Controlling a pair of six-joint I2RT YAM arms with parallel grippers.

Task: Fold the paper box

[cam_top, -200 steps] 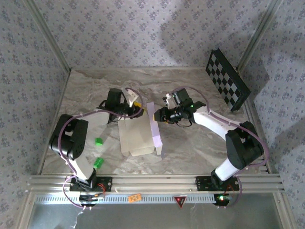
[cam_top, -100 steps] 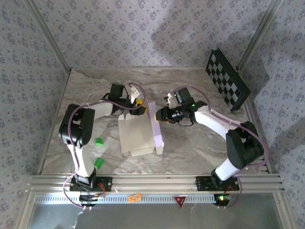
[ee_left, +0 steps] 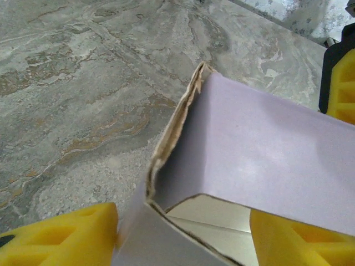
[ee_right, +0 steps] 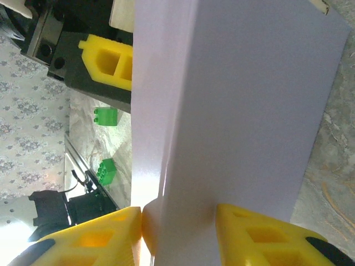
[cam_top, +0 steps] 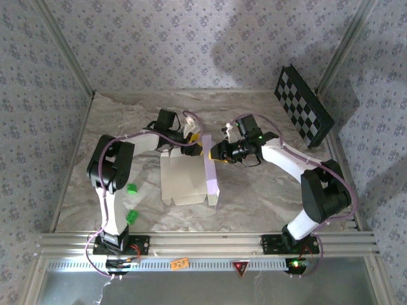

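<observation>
Paper box point(cam_top: 184, 181) sits between both pincers, its tall purple side point(cam_top: 210, 175) running near to far. Right pincer point(cam_top: 214, 154) pinches that side; left pincer point(cam_top: 194, 146) stands wide around the far corner.

paper box point(cam_top: 183, 182) mid-table | left claw point(cam_top: 195, 145) + right claw point(cam_top: 213, 154) at lavender flap
</observation>
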